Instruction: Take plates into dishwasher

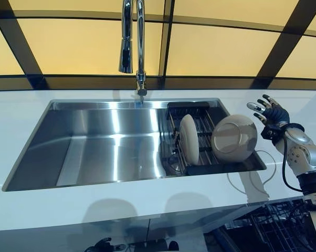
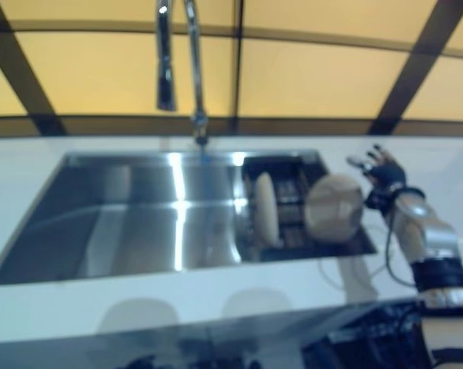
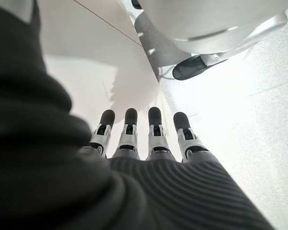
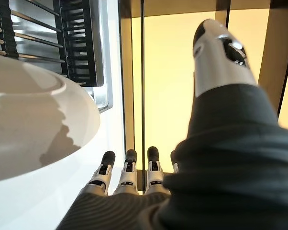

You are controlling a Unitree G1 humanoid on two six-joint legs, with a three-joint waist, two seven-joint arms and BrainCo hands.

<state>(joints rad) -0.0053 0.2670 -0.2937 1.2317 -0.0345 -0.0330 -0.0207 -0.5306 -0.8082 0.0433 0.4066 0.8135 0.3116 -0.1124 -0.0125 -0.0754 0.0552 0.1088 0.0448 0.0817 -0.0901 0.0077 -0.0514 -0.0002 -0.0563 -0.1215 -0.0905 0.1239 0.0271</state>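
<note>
Plates (image 1: 189, 139) stood on edge in the sink (image 1: 95, 142) rack (image 1: 200, 131).
Right hand (image 1: 271, 114) hovered spread, empty, beside the tilted plate (image 1: 234, 138); left hand (image 3: 149, 139), fingers straight, showed below the counter's edge.

Your left hand (image 3: 149, 139) shows its silver, dark-tipped fingers (image 3: 129, 132) straight in a row past the dark ribbed cover, holding nothing. Beyond them you see a pale flat panel (image 3: 86, 72) and a speckled light floor (image 3: 249, 110).
</note>
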